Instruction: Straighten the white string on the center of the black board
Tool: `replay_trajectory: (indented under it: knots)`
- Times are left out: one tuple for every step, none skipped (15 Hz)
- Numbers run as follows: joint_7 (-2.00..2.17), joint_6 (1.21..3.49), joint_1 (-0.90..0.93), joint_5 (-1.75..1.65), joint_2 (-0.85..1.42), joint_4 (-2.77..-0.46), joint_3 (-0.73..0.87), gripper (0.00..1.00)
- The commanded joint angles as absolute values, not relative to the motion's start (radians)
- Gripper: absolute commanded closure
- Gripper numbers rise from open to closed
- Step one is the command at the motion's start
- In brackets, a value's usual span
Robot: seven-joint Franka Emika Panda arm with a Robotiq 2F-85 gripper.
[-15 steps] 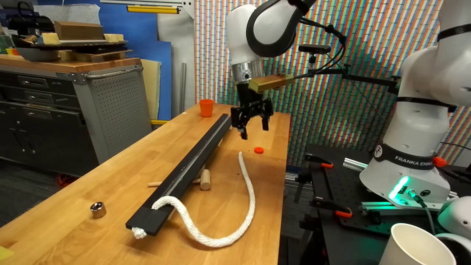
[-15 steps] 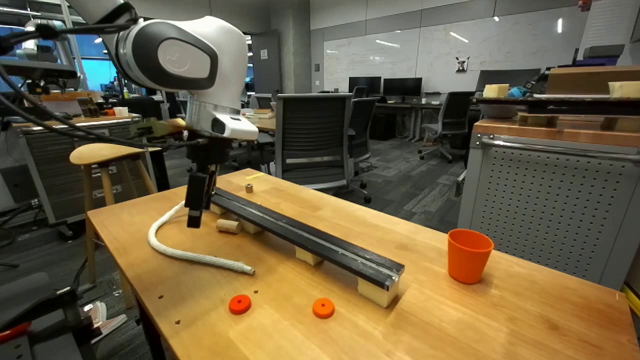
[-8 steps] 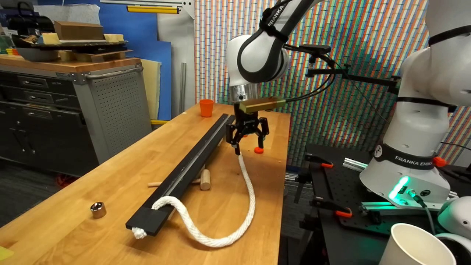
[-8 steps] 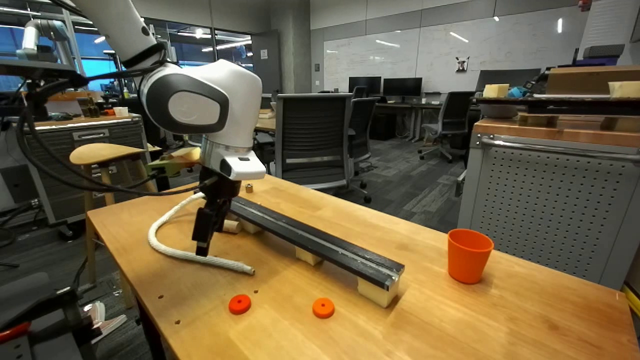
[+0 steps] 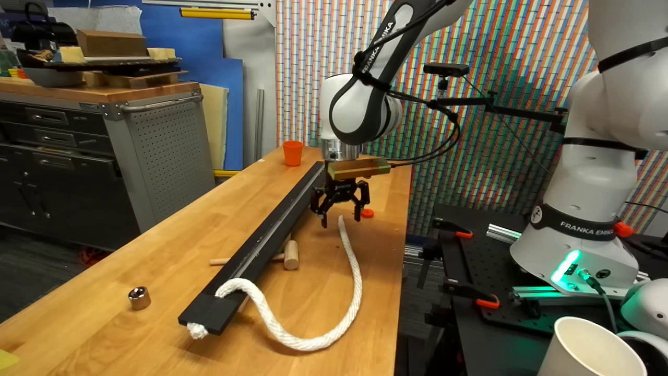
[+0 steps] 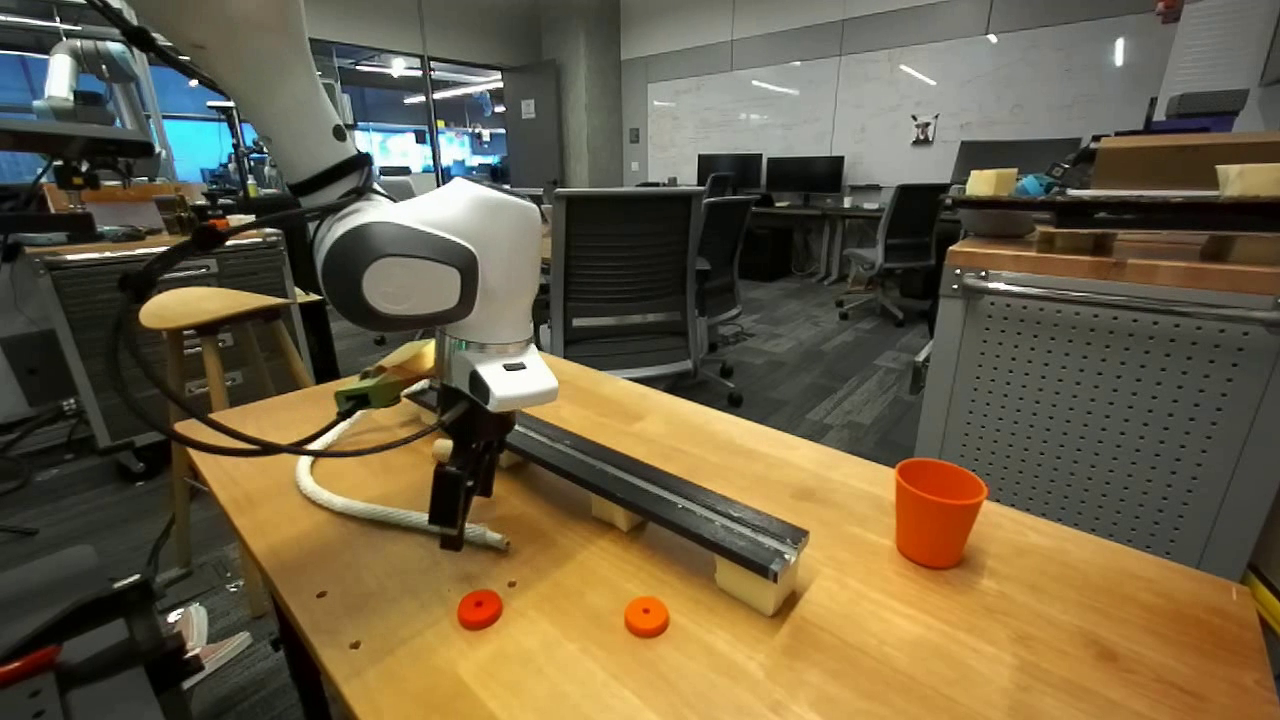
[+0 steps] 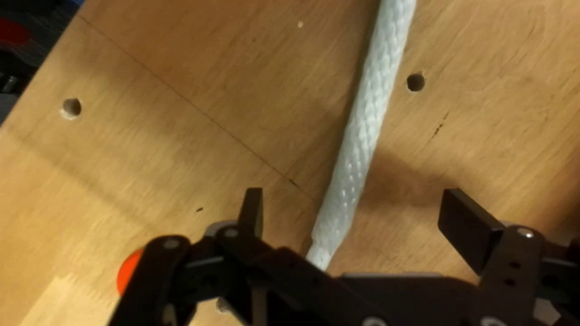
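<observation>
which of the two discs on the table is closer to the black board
The lighter orange disc, nearer the orange cup; the redder disc lies farther from the black board, closer to the white string.

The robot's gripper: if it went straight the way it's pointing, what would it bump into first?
Probably the wooden tabletop. The gripper points down, its open fingers either side of the white string, so they'd likely land on wood; depth is unclear.

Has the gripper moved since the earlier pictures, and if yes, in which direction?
Yes. In an exterior view, the gripper has come down and nearer to the red disc, which has stayed in place.
</observation>
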State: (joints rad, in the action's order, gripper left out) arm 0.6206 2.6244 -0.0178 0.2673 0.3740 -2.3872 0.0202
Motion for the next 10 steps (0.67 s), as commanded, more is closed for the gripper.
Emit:
replay_trajectory:
  knots:
    - [0.669, 2.706, 0.032, 0.260, 0.432, -2.354, 0.068, 0.00]
    - [0.682, 2.731, 0.042, 0.257, 0.443, -2.351, 0.080, 0.00]
    - [0.695, 2.754, 0.053, 0.254, 0.454, -2.345, 0.093, 0.00]
    - [0.711, 2.778, 0.066, 0.250, 0.465, -2.340, 0.108, 0.00]
    - [0.723, 2.794, 0.074, 0.249, 0.472, -2.336, 0.121, 0.04]
    - [0.731, 2.793, 0.077, 0.255, 0.471, -2.336, 0.125, 0.26]
    - [0.742, 2.796, 0.083, 0.252, 0.464, -2.342, 0.134, 0.28]
    - [0.748, 2.792, 0.084, 0.255, 0.456, -2.346, 0.136, 0.30]
    - [0.749, 2.789, 0.080, 0.262, 0.442, -2.354, 0.134, 0.39]
    - [0.753, 2.789, 0.078, 0.265, 0.428, -2.362, 0.135, 0.46]
